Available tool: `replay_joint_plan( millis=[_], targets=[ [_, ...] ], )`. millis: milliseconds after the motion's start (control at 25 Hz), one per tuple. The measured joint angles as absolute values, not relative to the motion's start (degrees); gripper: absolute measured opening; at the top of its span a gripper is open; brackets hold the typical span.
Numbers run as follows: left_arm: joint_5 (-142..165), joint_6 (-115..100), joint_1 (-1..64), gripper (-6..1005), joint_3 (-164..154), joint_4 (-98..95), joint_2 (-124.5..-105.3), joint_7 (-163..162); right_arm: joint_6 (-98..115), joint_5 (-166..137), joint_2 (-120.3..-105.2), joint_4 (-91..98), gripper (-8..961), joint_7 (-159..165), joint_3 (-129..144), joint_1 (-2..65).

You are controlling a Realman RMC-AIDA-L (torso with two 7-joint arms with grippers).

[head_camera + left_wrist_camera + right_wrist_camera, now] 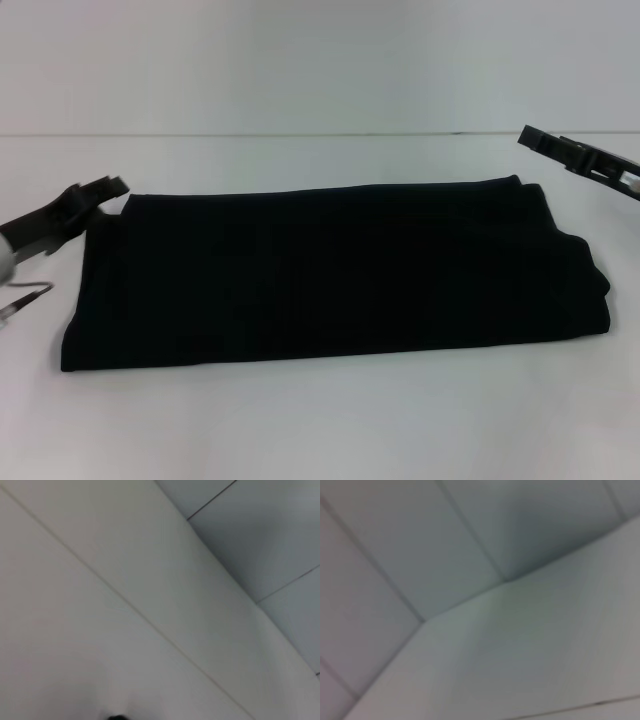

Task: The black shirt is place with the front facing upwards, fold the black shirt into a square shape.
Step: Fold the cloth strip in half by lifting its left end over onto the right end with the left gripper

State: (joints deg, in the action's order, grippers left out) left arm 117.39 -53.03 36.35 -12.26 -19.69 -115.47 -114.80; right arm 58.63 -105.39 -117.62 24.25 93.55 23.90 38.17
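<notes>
Already the plain black cloth shirt (330, 275) lies mid-frame as a long folded band on the white table (320, 430), so a crosswise fold likely comes next. The left gripper (100, 192) hovers at its upper-left corner, the right gripper (580, 155) upper right; neither holds cloth, and whether they're parted I cannot tell. Pale wall behind.

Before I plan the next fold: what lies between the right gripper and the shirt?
Only bare white table, in the head view; the right gripper hangs apart from the black shirt.
</notes>
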Motion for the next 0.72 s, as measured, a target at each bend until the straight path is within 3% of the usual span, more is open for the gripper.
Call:
replay_joint_plan(
  millis=[200,400,560,720],
  targets=[
    [117.4,-63.2,32.2,624,-15.8,-19.9,-112.01,-117.8,74.6,-106.1,-116.54,24.6,745,78.9,25.1,34.7],
    [118.5,-79.9,28.4,774,-16.3,-23.9,-109.81,-124.5,85.0,-111.1,-117.14,27.3,826,64.6,28.9,32.0],
    [120.2,-90.3,25.5,871,-16.2,-28.7,-109.63,-129.1,86.2,-113.6,-118.19,28.0,826,60.8,30.4,30.9],
    [124.9,-93.4,23.7,869,-17.1,-30.6,-109.68,-134.5,85.1,-113.8,-119.55,27.3,827,55.3,31.5,30.0]
  ],
)
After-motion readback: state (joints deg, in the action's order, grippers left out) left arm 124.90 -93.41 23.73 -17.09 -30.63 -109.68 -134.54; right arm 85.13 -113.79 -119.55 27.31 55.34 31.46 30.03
